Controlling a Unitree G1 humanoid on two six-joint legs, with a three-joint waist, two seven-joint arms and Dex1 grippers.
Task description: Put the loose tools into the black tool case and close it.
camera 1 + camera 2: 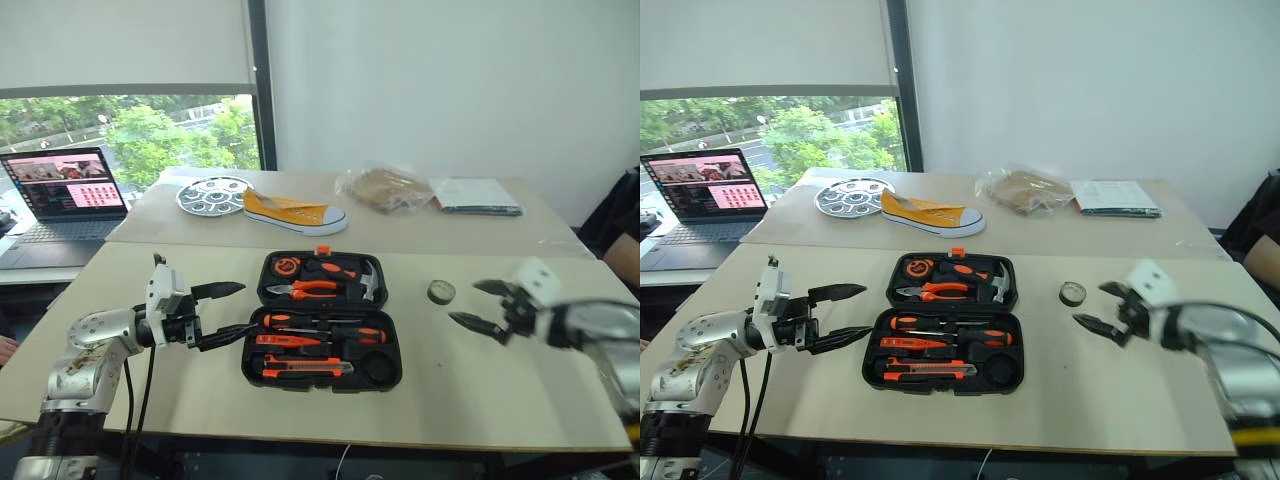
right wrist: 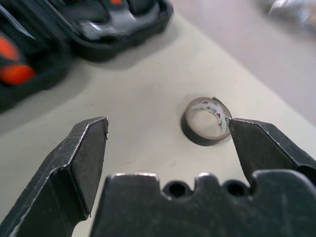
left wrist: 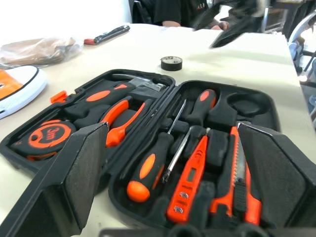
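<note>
The black tool case (image 1: 397, 350) lies open in the middle of the near table. Its near half holds two screwdrivers (image 1: 320, 323), a slim orange tool (image 1: 285, 341) and a utility knife (image 1: 305, 368). In the far half sit pliers, a hammer and a tape measure. A small dark tape roll (image 1: 441, 291) lies loose on the table to the right of the case. My left gripper (image 1: 246, 309) is open and level just left of the case, with nothing between its fingers. My right gripper (image 1: 464, 302) is open beside the tape roll (image 2: 206, 120), which lies just past one fingertip (image 2: 256, 143).
A laptop (image 1: 65, 195) stands open at the far left. On the far table lie a round metal tray (image 1: 213, 194), a yellow shoe (image 1: 295, 213), a plastic bag (image 1: 385, 187) and a booklet (image 1: 475, 195). A person (image 1: 625, 235) sits at the right edge.
</note>
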